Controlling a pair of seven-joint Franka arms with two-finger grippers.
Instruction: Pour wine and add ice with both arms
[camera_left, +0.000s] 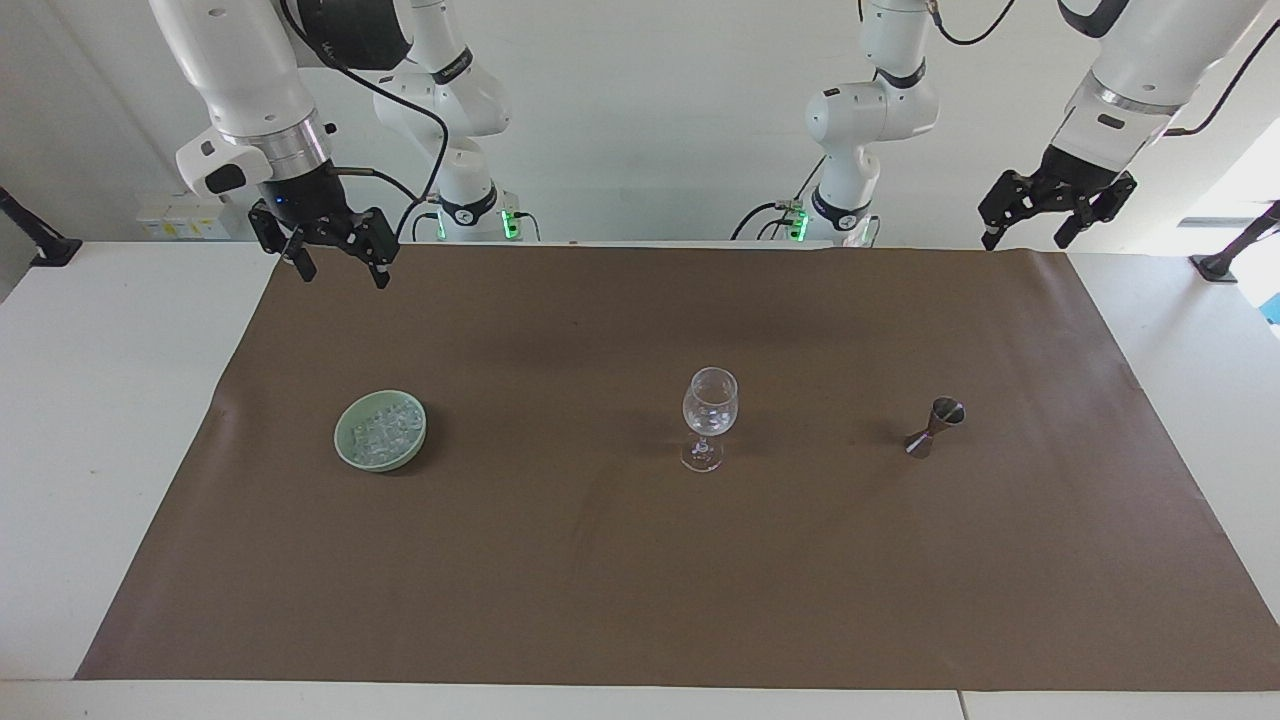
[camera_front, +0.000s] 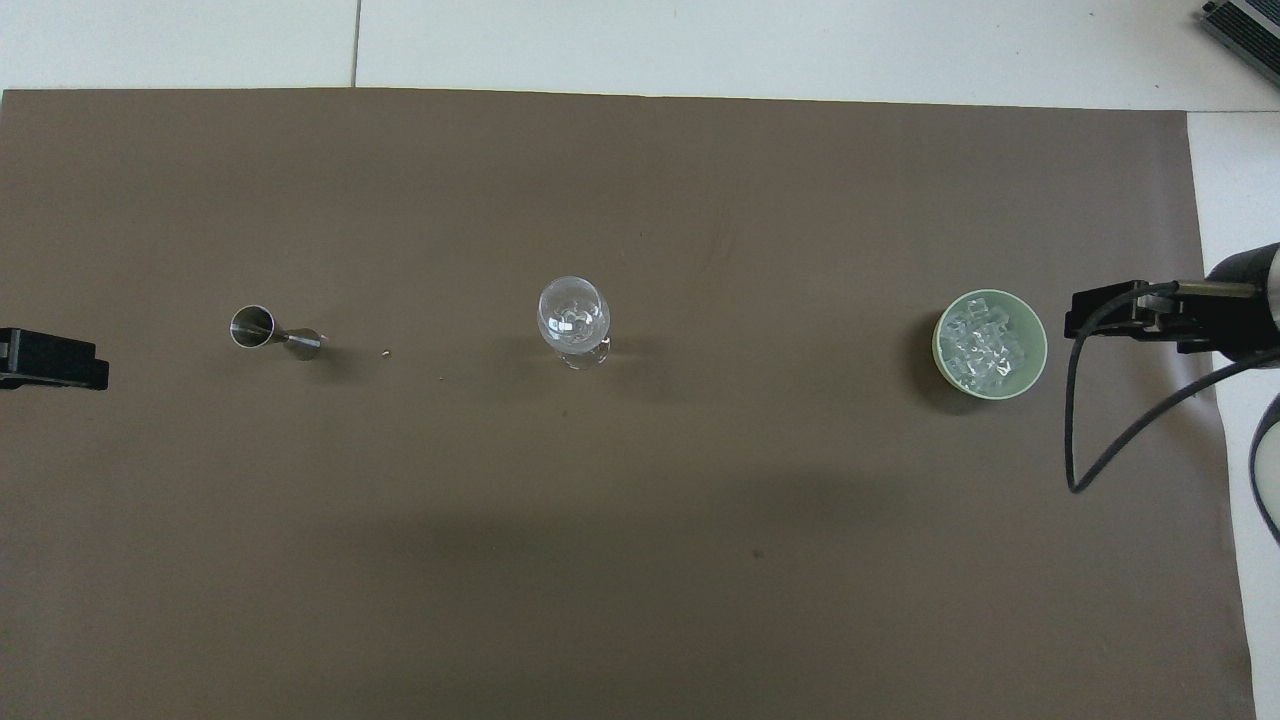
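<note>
Ice (camera_front: 985, 342): small clear cubes heaped in green bowl (camera_front: 1037, 340). Right gripper (camera_left: 338, 270) and left gripper (camera_left: 1040, 230) raised, jaws released, empty.

Bright, even light, both views sharp. Soft shadows lie on the brown mat (camera_left: 640, 560) beside the wine glass (camera_left: 709, 416) and bowl (camera_left: 380, 430). Daylight glare whitens one edge of the facing view.

One camera sits high across the worktop (camera_left: 90, 420), facing the robots, and takes in the whole brown mat (camera_left: 640, 560) and both arm bases from some way off. The other hangs above the robots' end and looks steeply down and forward. Both share the mat, bowl (camera_left: 380, 431), glass (camera_left: 709, 417) and jigger (camera_left: 934, 427), turned half round between them.
</note>
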